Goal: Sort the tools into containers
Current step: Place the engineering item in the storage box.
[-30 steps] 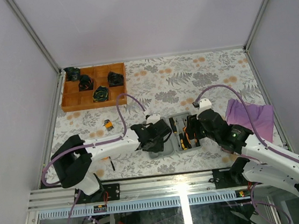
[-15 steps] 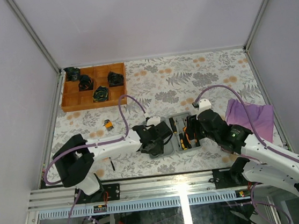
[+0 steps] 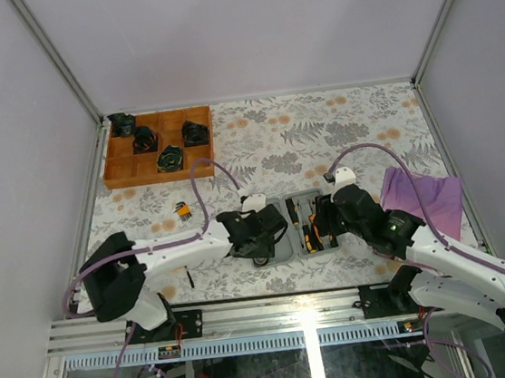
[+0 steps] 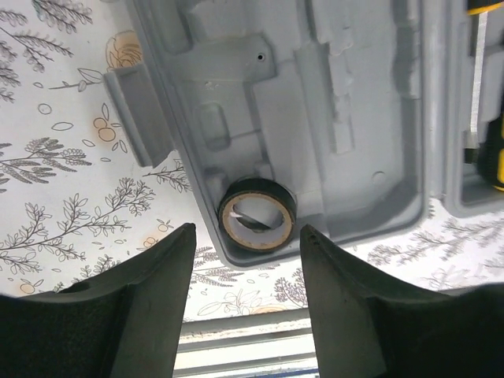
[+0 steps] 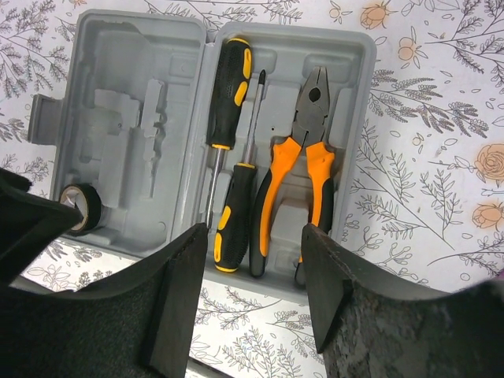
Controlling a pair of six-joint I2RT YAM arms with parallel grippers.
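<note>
In the view from above, the grey case lies open on the flowered bench, near the front edge. Both arms bend over it and cover most of its inside. The left hand hangs over the left half and the right hand over the right half. How wide they stand is hard to see from here.

The right wrist camera shows what is hidden from above. In the right half lie two screwdrivers with black and orange handles, side by side and pointing in opposite ways. Beside them are the pliers, with the nose toward the far wall. The fingers of the right hand stand well apart above the near edge of the case, with nothing between them. A dark part of the left hand covers the near left corner in this view.

The left wrist camera gives the left half closely: moulded recesses, a latch on the outer wall, and a roll of black tape lying flat in the near corner, just at the rim. The left hand is open too. The roll appears in the gap between its fingers, below them, and is not gripped.

Only the top view shows the rest:
- A wooden tray at the far left holds black round things.
- A purple cloth lies at the right.
- A small orange-and-black thing lies on the bench, too small to name.
- A thin black key lies on the bench beside the left arm.
</note>
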